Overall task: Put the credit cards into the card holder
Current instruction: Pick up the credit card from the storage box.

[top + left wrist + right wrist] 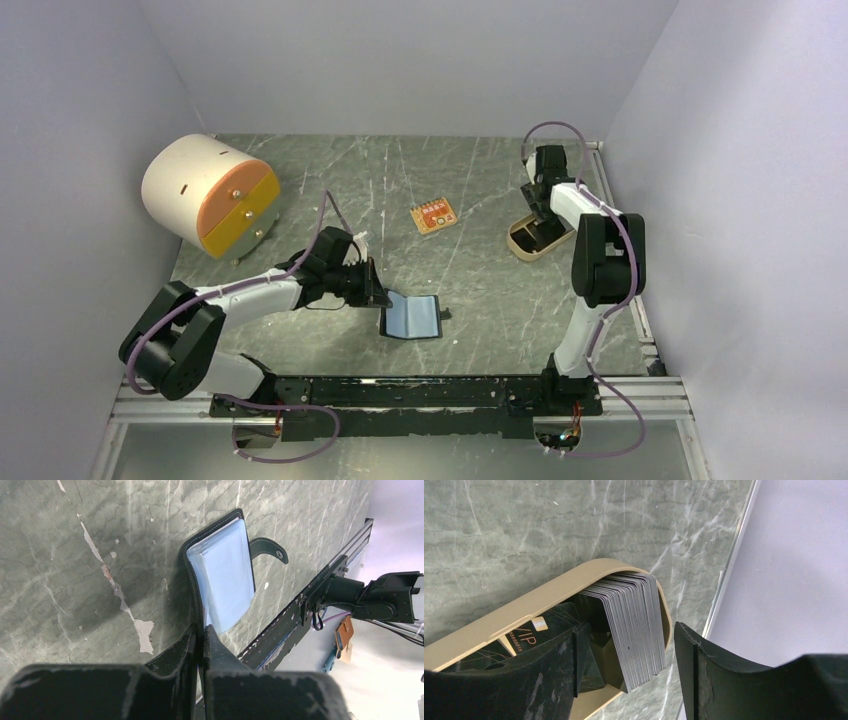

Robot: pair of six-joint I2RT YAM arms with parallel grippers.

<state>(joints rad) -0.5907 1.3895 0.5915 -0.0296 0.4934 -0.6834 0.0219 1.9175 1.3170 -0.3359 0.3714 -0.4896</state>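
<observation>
Near the back-left corner of the bench [480,290] a white drum [205,195] lay on its side, its orange drawer fronts facing the front-right.

The left arm reached from the front-left corner toward the middle of the front edge. The left gripper [202,630] was clenched, its two fingers pressed together on the left cover edge of the card holder [412,316]. The card holder lay open, its left cover held up off the bench, close to the front edge, about midway along it. Its bluish-grey glossy pockets faced up, and its snap tab [270,547] stuck out on the right side, lying on the bench.

Farther back, near the centre of the bench, a small orange board [433,216] lay flat, well apart from everything else.

By the right edge, about halfway back, sat the tan tray [524,605]. The credit cards [634,625] stood on edge in a tight stack against its rounded end, and more dark cards lay flat in the rest of it, one showing the letters VIP.

The right gripper [545,225] hung over the tray with its jaws released and wide apart. One finger was down inside the tray, the other outside its rim, and the standing stack was between them with a clear gap on the outer side.
</observation>
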